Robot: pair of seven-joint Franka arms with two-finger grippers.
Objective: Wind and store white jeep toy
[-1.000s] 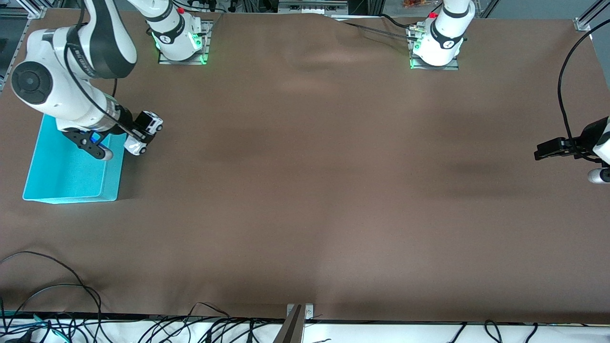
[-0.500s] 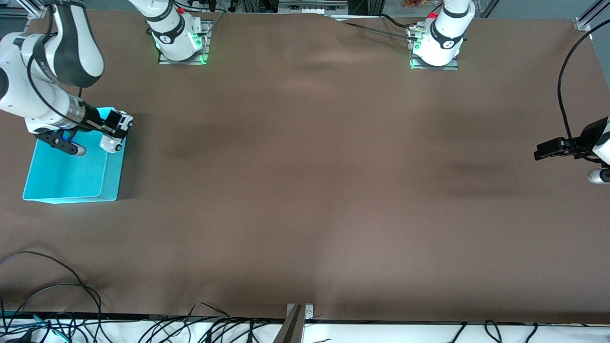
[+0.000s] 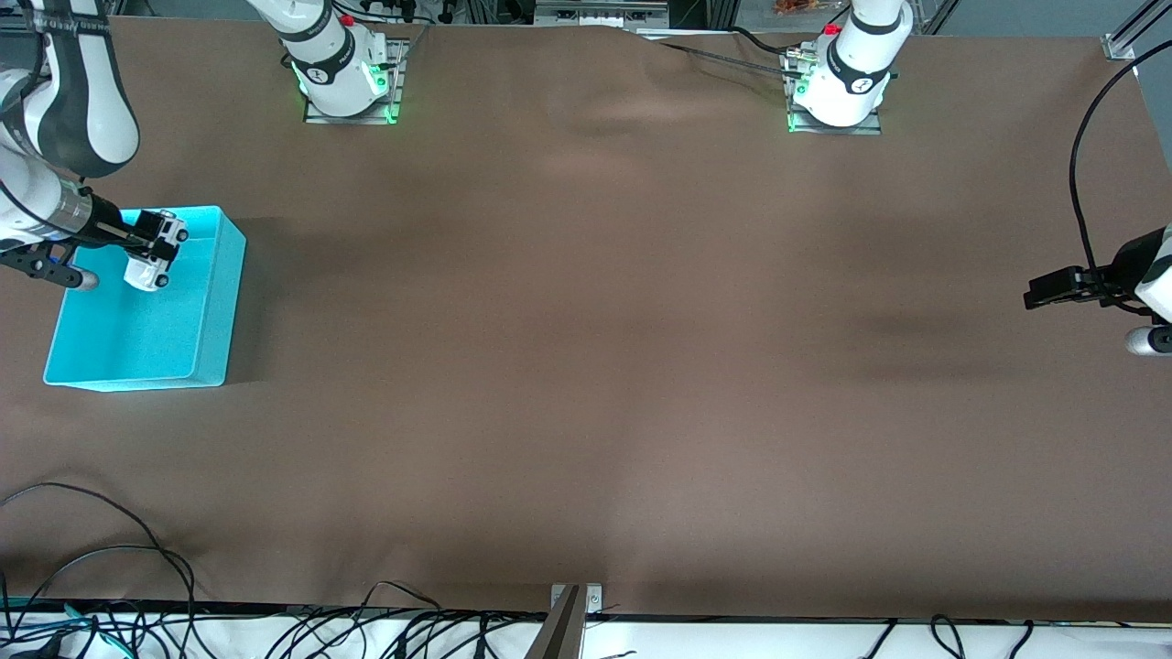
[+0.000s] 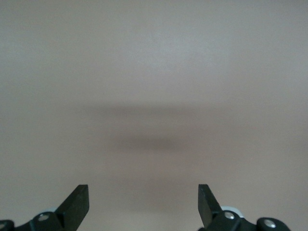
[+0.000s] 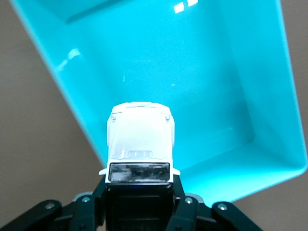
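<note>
Right wrist view: white jeep toy [image 5: 139, 139] between right pincer [image 5: 139, 204] fingers, over turquoise bin [image 5: 269, 96]

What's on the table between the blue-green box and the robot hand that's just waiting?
Nothing: in the front view only bare brown cloth stretches from the turquoise plastic bin to the open, waiting left gripper. The right gripper holds the small white jeep toy over the bin.

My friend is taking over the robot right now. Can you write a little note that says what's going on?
Right gripper: shut on the white jeep toy, up in the air over the turquoise bin.
Left gripper: open, holds nothing, waits over bare table at the left arm's end.
Done: jeep picked up and carried over the bin. Whether it was wound cannot be seen.
Left: lower the jeep into the bin, let go, pull the right arm away.
</note>
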